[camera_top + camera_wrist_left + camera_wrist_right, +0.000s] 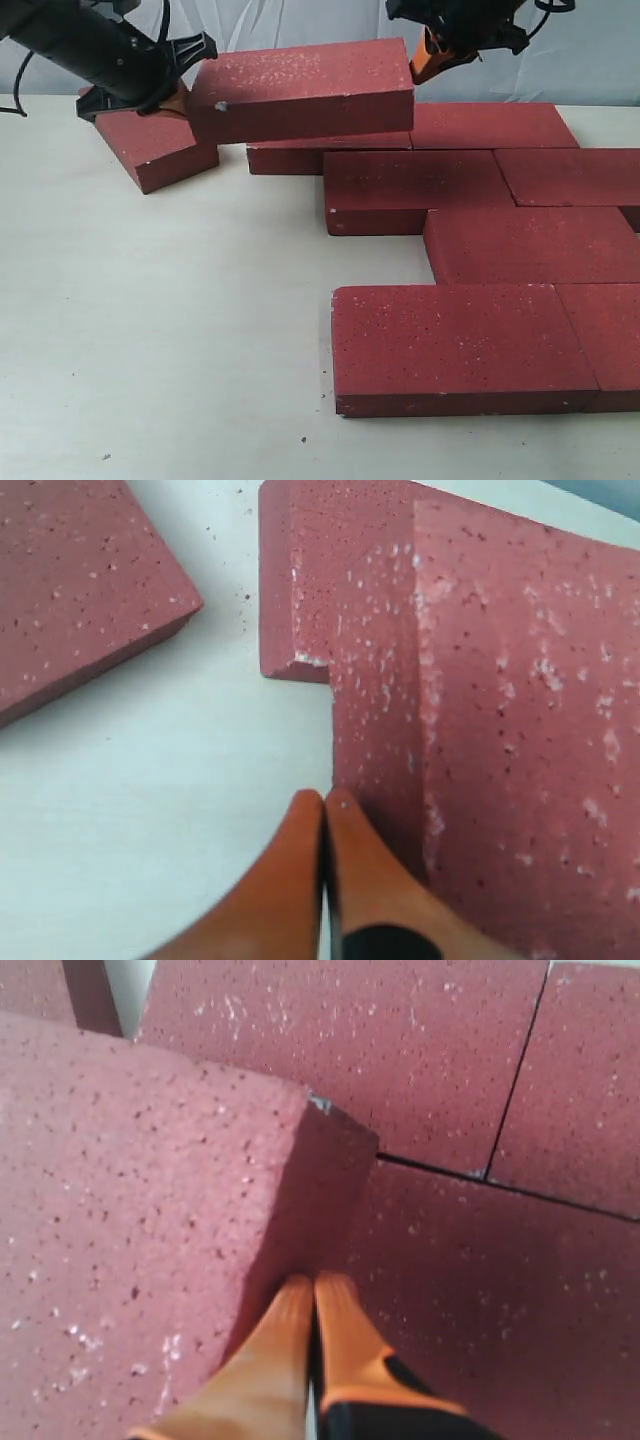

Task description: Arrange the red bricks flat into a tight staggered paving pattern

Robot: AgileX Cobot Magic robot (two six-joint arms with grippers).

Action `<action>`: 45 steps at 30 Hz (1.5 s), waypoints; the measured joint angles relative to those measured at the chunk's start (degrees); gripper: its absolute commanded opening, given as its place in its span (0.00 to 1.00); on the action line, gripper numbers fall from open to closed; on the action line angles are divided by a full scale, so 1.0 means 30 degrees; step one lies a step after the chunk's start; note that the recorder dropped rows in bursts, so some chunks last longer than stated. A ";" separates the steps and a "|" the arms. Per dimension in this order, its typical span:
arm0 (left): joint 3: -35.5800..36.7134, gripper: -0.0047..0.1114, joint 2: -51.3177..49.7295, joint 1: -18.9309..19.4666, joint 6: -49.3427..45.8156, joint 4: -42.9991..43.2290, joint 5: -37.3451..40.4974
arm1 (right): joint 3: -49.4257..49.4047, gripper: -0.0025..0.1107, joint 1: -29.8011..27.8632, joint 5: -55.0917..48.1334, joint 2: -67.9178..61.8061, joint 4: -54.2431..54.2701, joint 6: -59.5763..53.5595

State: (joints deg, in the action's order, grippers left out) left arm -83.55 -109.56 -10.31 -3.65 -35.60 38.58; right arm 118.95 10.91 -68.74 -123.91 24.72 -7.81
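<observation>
One red brick is held up off the table between my two arms, slightly tilted, over a flat back-row brick. My left gripper is shut with its tips touching that brick's left end; the orange fingertips meet with nothing between them. My right gripper is shut too, pressed against the brick's right end, fingertips together. Flat bricks lie in staggered rows.
Behind my left gripper a loose brick lies askew, also seen in the left wrist view. More laid bricks run to the right edge. The pale table spreads to the front left.
</observation>
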 measured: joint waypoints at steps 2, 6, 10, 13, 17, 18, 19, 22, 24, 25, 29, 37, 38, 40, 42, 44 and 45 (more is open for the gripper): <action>0.0757 0.04 0.0583 0.0000 0.0043 0.0269 -0.0089 | -0.1108 0.02 0.0404 0.0198 0.0651 -0.0512 -0.0033; 0.2630 0.04 0.1839 0.0000 0.0079 0.1242 -0.0391 | -0.3176 0.02 0.1266 0.1130 0.1992 -0.1020 -0.0147; 0.4643 0.04 0.3203 0.0000 0.0079 0.2311 -0.0984 | -0.5029 0.02 0.2003 0.2015 0.3018 -0.1064 -0.0333; 0.5956 0.04 0.4117 0.0000 0.0079 0.2665 -0.1643 | -0.6355 0.02 0.2507 0.2632 0.3433 -0.1134 -0.0542; 0.7968 0.04 0.5265 0.0076 0.0079 0.2933 -0.2702 | -0.8537 0.02 0.3192 0.3940 0.3751 -0.1125 -0.0715; 0.8319 0.04 0.5373 0.0185 0.0079 0.2933 -0.2814 | -0.8958 0.02 0.3342 0.4227 0.3760 -0.1124 -0.0756; 0.8953 0.04 0.5505 0.0605 0.0079 0.2835 -0.2981 | -0.9667 0.02 0.3647 0.4712 0.3760 -0.1035 -0.0898; 0.9908 0.04 0.5539 0.1802 -0.0082 0.2835 -0.3181 | -1.0910 0.02 0.4360 0.5771 0.3760 -0.0550 -0.1067; 1.0744 0.04 0.5539 0.2894 -0.0655 0.2835 -0.3472 | -1.1320 0.02 0.5138 0.6759 0.3760 -0.0079 -0.1141; 1.0911 0.04 0.5539 0.3161 -0.0745 0.2835 -0.3601 | -1.1331 0.02 0.5378 0.6931 0.3760 -0.0043 -0.1183; 1.1178 0.04 0.5407 0.4399 -0.0909 0.3362 -0.4112 | -1.1331 0.02 0.6469 0.7560 0.3626 0.0073 -0.1183; 1.1222 0.04 0.4765 0.4690 -0.1137 0.3790 -0.4893 | -1.1400 0.02 0.5510 0.6966 0.4000 -0.2004 0.0392; 1.1222 0.04 0.4548 0.4690 -0.1785 0.3282 -0.5004 | -1.1400 0.02 0.5399 0.6435 0.4000 -0.3227 0.1060; 1.1222 0.04 0.3884 0.4647 -0.3726 0.1370 -0.5018 | -1.1400 0.02 0.5327 0.5805 0.3824 -0.4915 0.1917; 1.1222 0.04 0.3393 0.4353 -0.5177 -0.0146 -0.4974 | -1.1400 0.02 0.5327 0.5775 0.3457 -0.5088 0.2060; 1.1222 0.04 0.2934 0.4003 -0.6564 -0.1683 -0.4788 | -1.1400 0.02 0.5327 0.5775 0.3012 -0.5049 0.2138; 1.1222 0.04 0.2735 0.3829 -0.7074 -0.2219 -0.4743 | -1.1400 0.02 0.5365 0.5810 0.2776 -0.4917 0.2138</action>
State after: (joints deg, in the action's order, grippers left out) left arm -49.88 -101.36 1.18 -24.87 -42.26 24.35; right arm 84.75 27.01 -51.31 -115.59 9.97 -1.39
